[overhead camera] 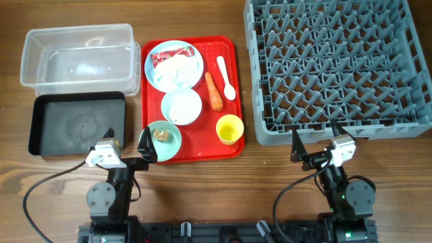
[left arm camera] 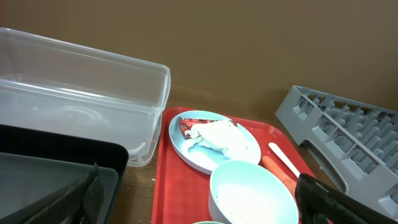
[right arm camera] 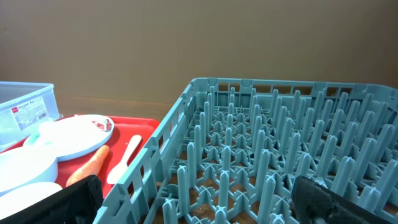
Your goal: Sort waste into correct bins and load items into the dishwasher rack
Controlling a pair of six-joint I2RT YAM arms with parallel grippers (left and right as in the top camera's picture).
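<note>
On the red tray [overhead camera: 196,150] a pale blue plate [overhead camera: 173,65] carries a red wrapper [left arm camera: 189,123] and crumpled white tissue [left arm camera: 221,137]. An orange carrot [overhead camera: 214,91] and a white spoon [overhead camera: 225,77] lie to its right. Below it sit a pale bowl [left arm camera: 252,196], a second bowl [overhead camera: 164,140] holding a brown lump [overhead camera: 162,135], and a yellow cup [overhead camera: 229,129]. My left gripper [overhead camera: 127,137] hangs open at the tray's near left corner, holding nothing. My right gripper [overhead camera: 315,131] is open and empty at the near edge of the grey dishwasher rack [overhead camera: 337,67].
A clear tub [overhead camera: 77,57] stands at the back left, with a black tub [overhead camera: 77,125] in front of it, both left of the tray. The rack fills the right side up to the table's far edge. Bare wood lies along the front by both arm bases.
</note>
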